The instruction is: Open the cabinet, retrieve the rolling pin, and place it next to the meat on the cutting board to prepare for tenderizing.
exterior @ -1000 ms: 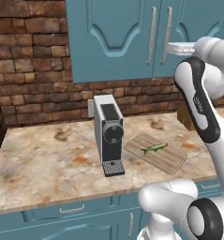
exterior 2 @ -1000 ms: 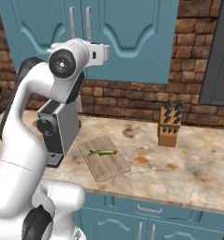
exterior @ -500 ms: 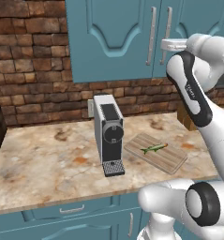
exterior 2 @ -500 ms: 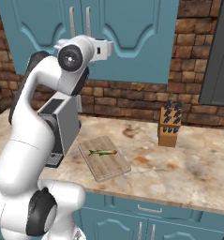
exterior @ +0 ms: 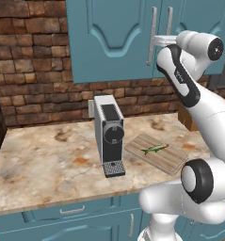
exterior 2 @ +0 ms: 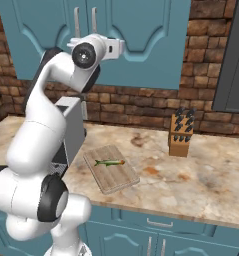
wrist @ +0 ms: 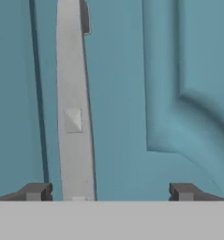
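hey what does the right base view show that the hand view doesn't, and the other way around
Right base view alone: the cutting board with the meat on it, the knife block, the coffee machine, the counter.

Hand view alone: a close look at the silver handle standing between the open fingers, nearer the left one.

Both: the closed teal cabinet and one of its bar handles.
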Controlling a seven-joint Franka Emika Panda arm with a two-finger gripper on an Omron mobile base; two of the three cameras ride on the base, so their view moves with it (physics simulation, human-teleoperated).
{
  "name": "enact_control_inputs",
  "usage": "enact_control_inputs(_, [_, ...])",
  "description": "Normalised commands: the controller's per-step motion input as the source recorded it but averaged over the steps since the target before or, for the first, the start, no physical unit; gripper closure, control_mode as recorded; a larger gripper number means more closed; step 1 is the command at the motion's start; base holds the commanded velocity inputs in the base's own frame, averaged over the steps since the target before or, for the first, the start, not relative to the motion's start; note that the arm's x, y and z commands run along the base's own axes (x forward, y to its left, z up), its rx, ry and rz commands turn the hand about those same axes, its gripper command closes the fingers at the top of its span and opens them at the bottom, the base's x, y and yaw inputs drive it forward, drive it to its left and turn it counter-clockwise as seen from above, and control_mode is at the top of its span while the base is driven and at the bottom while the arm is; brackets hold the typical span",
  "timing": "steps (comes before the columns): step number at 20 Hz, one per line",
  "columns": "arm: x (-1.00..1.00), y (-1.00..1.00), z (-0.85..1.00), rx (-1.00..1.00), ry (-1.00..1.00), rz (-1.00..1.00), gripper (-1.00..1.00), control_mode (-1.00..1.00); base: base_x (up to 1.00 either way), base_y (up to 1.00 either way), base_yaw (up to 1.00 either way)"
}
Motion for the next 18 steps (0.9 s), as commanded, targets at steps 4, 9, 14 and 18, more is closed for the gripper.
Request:
enact_control_inputs(4, [0.65, 0.06, 0.00, 0.00, 0.00, 0.00, 1.00, -1.00, 0.00, 0.00, 0.00])
enact_control_inputs(9, [0.45, 0.01, 0.00, 0.00, 0.00, 0.00, 1.00, -1.00, 0.00, 0.00, 0.00])
enact_control_inputs(14, [0.07, 0.02, 0.00, 0.00, 0.02, 0.00, 1.00, -1.00, 0.00, 0.00, 0.00])
enact_control_inputs(18, [0.13, 0.00, -0.03, 0.00, 0.00, 0.00, 1.00, -1.00, 0.00, 0.00, 0.00])
